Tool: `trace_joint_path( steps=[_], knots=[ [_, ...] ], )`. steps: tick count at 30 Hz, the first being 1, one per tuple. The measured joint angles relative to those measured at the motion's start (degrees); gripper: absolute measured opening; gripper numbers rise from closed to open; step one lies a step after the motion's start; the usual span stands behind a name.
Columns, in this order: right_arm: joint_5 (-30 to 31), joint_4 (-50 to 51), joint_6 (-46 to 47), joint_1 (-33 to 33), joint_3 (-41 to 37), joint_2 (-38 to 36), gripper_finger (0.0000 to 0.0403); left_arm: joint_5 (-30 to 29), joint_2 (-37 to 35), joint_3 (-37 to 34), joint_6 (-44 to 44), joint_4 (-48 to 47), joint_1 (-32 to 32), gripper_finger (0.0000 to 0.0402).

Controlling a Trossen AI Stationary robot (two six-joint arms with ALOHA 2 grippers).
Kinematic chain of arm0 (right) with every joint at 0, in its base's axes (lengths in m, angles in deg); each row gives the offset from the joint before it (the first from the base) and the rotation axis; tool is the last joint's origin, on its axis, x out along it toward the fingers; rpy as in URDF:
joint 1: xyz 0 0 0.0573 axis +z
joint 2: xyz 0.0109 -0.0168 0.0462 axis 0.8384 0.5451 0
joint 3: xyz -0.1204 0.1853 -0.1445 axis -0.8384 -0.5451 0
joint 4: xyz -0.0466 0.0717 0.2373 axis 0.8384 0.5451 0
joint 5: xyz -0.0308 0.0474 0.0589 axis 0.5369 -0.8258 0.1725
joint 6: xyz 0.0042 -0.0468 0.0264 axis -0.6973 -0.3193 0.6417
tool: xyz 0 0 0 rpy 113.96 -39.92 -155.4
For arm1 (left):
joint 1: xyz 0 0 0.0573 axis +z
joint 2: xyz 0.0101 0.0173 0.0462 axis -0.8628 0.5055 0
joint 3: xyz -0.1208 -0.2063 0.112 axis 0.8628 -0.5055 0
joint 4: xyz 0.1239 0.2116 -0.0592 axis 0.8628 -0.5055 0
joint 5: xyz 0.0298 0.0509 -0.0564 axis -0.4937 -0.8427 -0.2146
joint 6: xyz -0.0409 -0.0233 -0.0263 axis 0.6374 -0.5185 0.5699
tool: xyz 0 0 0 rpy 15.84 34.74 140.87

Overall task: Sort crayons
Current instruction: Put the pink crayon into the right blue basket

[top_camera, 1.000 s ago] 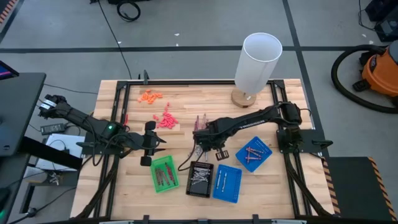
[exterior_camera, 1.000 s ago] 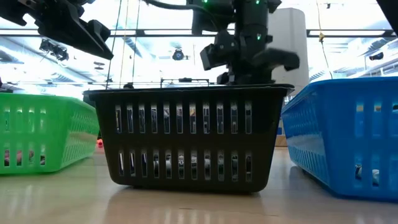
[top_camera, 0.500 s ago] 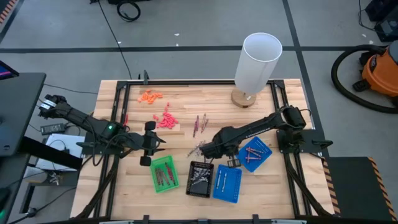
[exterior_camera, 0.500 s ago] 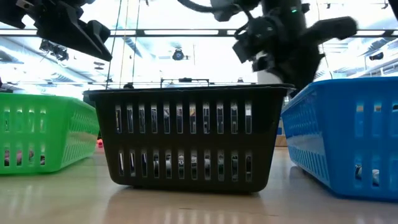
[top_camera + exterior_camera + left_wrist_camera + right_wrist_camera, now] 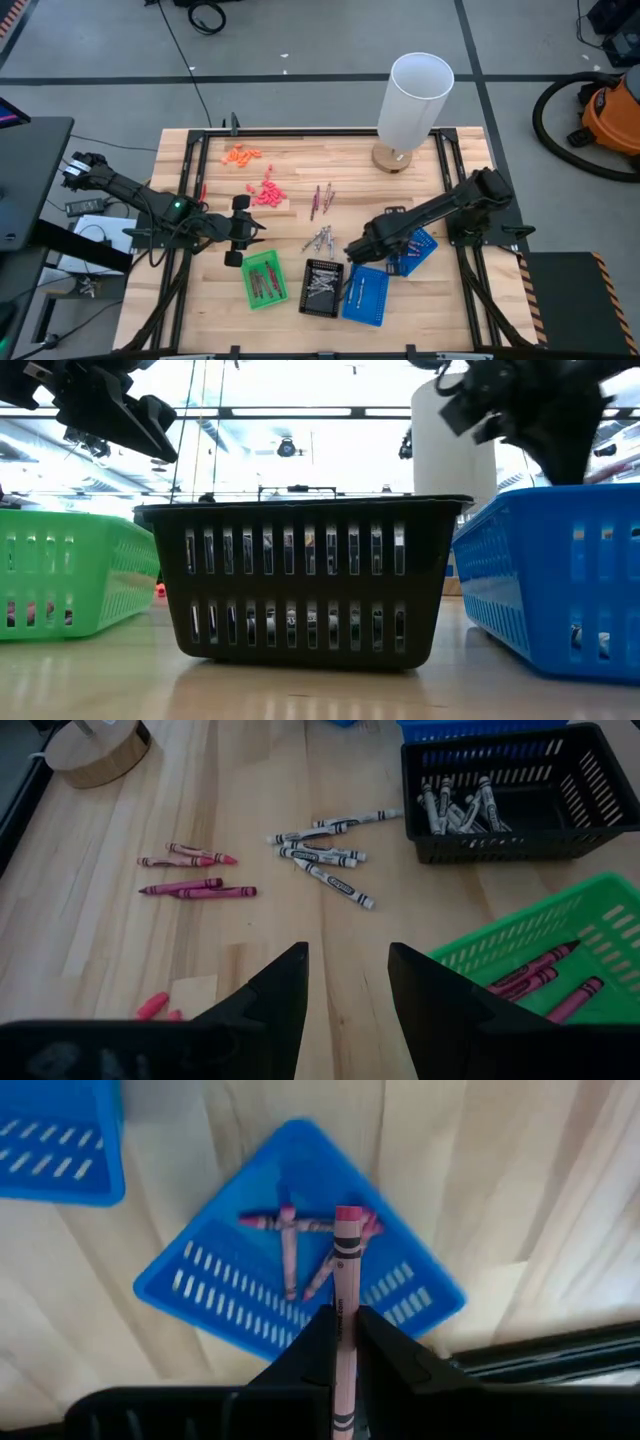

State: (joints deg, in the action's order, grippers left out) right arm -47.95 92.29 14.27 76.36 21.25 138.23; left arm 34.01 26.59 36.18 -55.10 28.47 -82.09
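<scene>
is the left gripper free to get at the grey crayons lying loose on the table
Probably yes: the left gripper is open and empty, and the grey crayons lie on bare wood ahead of it, with nothing between.

Right tool (image 5: 343,1342) clamped; left (image 5: 345,982) (agape)

A pink crayon (image 5: 345,1305) stood pinched lengthwise in the shut right claw (image 5: 343,1342), above a blue tray (image 5: 205,1300) that held several more pink crayons (image 5: 290,1245) crossed over one another. On the bare surface (image 5: 110,970), a loose fan of grey crayons (image 5: 325,848) lay beside the black tray (image 5: 500,845), with four dark red crayons (image 5: 195,890) farther off. More grey crayons (image 5: 458,808) were piled in the black tray, and several dark red ones (image 5: 545,978) lay in the green tray (image 5: 520,935).
</scene>
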Motion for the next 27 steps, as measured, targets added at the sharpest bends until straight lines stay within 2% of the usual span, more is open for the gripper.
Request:
trace_joint_path(
  steps=[4, 9, 15, 23, 27],
  knots=[
    [-2.45, -3.21, 2.1, 1.66, -4.93, -2.25, 0.0035, 0.0, 0.0, 0.0, 0.0, 0.01, 0.0, 0.0151],
    [-3.97, -12.35, 1.7, 2.7, -13.52, -3.46, 0.0035, 0.0, 0.0, 0.0, 0.4, 0.07, 0.0, 0.0151],
    [-1.48, -17.7, 3.59, 2.67, -21.76, -3.46, 0.0045, 0.0, -0.02, 0.0, 0.5, 0.12, 0.0, 0.0151],
    [-0.99, -20.07, 3.64, 2.5, -23.25, -3.46, 0.01, 0.0, -0.01, 0.0, 0.5, 0.16, 0.0, 0.0151],
    [-0.99, -18.06, 3.26, 2.24, -21.45, -3.46, 0.0111, 0.0, -0.01, 0.0, 0.51, 0.16, 0.0, 0.0151]
  ],
)
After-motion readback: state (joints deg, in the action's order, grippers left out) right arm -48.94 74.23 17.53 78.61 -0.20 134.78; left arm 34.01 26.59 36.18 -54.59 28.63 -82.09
